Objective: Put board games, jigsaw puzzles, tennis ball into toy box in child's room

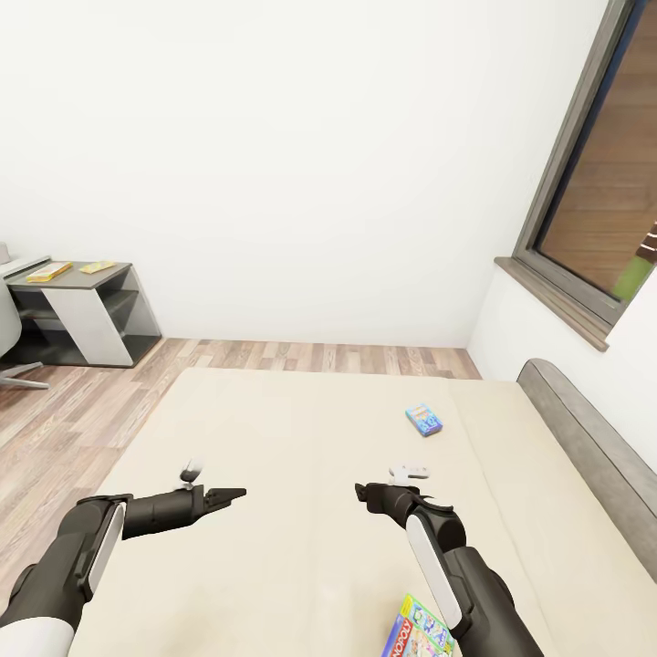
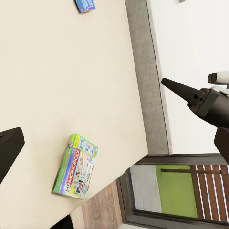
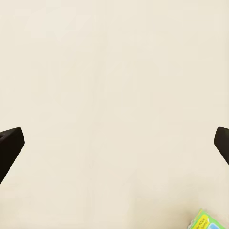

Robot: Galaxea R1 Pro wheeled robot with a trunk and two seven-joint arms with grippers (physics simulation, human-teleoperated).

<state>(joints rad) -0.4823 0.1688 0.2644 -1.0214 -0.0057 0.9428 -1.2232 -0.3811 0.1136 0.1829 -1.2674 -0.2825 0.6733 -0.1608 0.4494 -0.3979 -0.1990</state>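
Note:
Two board games lie on the bed (image 1: 301,438): a small blue box (image 1: 424,420) toward the far right, and a green Monopoly box (image 1: 422,630) near the front edge beside my right forearm. In the left wrist view the Monopoly box (image 2: 76,166) lies near the mattress edge and the blue box (image 2: 86,5) is farther off. My left gripper (image 1: 237,495) and right gripper (image 1: 359,493) hover over the middle of the mattress, tips facing each other, both open and empty. The right wrist view looks at bare mattress between the right gripper's (image 3: 114,143) fingers, with a corner of the Monopoly box (image 3: 206,223). The toy box is out of view.
The dark end of the table (image 1: 87,278) stands at the far left wall with two flat yellow items (image 1: 47,271) on it. The grey headboard (image 1: 593,438) runs along the bed's right side under a window (image 1: 602,182). Wood floor lies left of and beyond the bed.

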